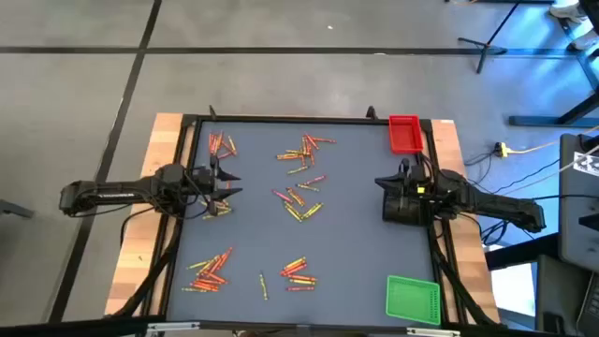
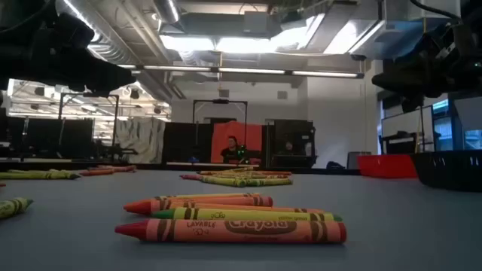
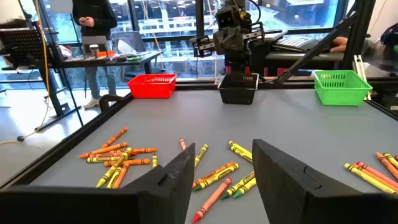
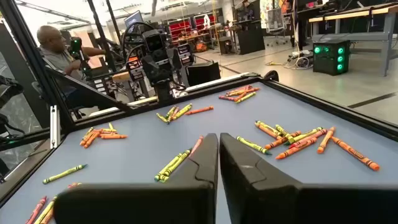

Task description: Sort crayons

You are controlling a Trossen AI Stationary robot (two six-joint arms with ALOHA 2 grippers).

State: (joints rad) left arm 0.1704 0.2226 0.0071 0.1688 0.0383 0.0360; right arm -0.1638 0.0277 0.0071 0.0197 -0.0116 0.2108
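Note:
Red, orange and yellow crayons lie in loose clusters on the grey mat: at the far left [image 1: 223,145], the far middle [image 1: 304,150], the centre [image 1: 298,201], the near left [image 1: 211,271] and the near middle [image 1: 298,271]. My left gripper [image 1: 232,183] hovers at the mat's left side, open, with nothing between its fingers [image 3: 224,162]. A few crayons [image 3: 217,177] lie on the mat just beyond its fingertips. My right gripper [image 1: 379,183] is shut at the right side [image 4: 219,140], above a black tray [image 1: 402,211], and holds nothing.
A red tray [image 1: 404,134] stands at the far right corner and a green tray [image 1: 413,300] at the near right corner. In the right wrist view a seated person [image 4: 56,46] shows beyond the table, and in the left wrist view a standing person [image 3: 93,25].

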